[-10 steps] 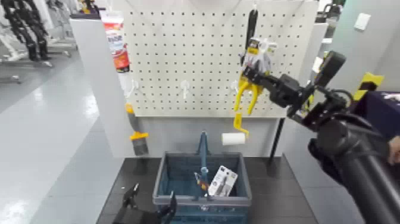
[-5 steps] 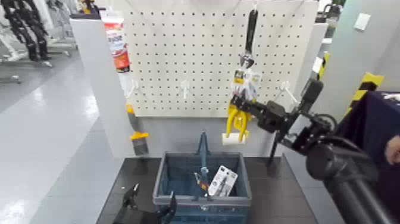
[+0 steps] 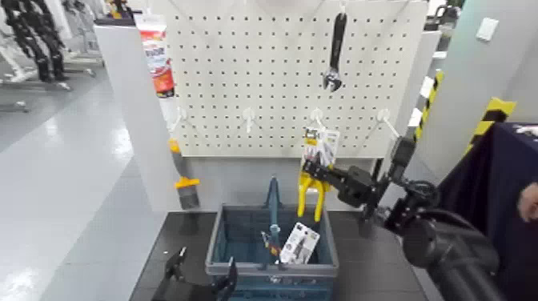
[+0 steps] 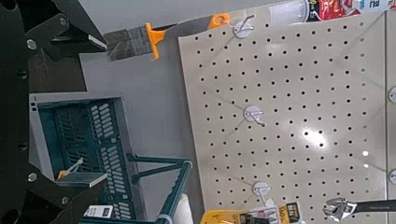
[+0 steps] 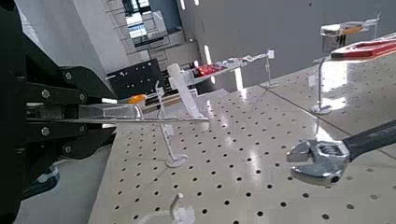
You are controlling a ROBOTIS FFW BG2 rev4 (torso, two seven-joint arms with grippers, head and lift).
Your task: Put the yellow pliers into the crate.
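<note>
The right claw (image 3: 309, 166), pinched shut on the yellow pliers (image 3: 311, 189), is seen right of centre, above the crate (image 3: 272, 240)!

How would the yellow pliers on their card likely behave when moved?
The yellow pliers would probably stay stiff, their handles looking like hard curved pieces. The flat printed card might bend or swing, since the right pincer grips only one area.

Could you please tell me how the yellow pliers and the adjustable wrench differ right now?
The yellow pliers have bright yellow handles, while the wrench has a black handle. The pliers are on a printed card; the wrench shows no card. The pliers are held in the right hand, whereas the wrench hangs at the pegboard. Both have their handles pointing in opposite directions: pliers' down, wrench's up.
</note>
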